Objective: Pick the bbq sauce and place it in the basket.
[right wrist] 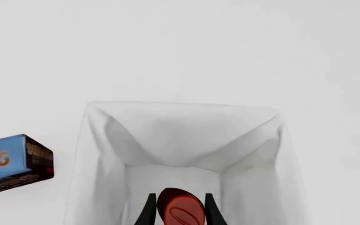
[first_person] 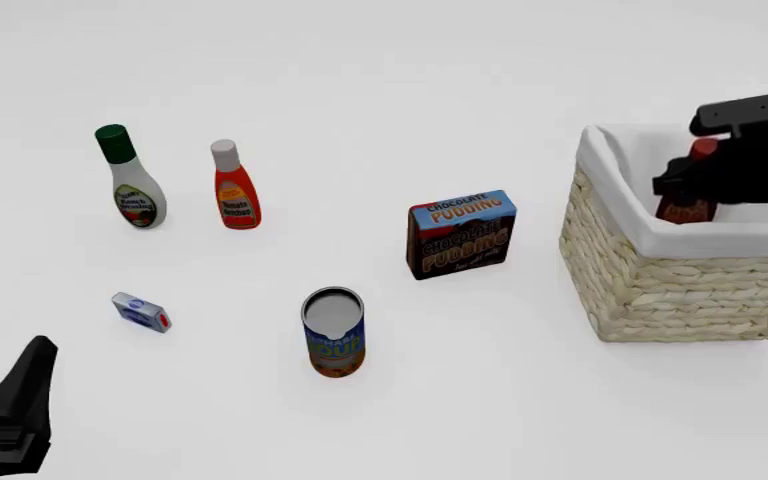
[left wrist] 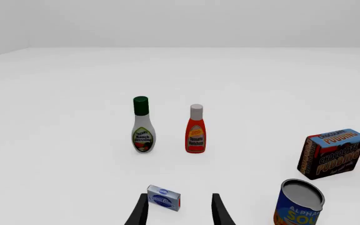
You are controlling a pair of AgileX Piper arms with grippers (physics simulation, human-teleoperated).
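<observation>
Straw-coloured square wicker basket [first_person: 651, 280] with white cloth lining sits at 3 o'clock on the table. Right gripper [first_person: 684, 190] pinches the small dark reddish-brown bbq sauce bottle [first_person: 687, 205] with red cap, held upright over the basket's open mouth, inside the rim line. Picking is done; lowering and release look left. Left gripper [left wrist: 178, 211] hangs spread and empty at 7 o'clock, near a small blue-and-white box [first_person: 140, 311].
</observation>
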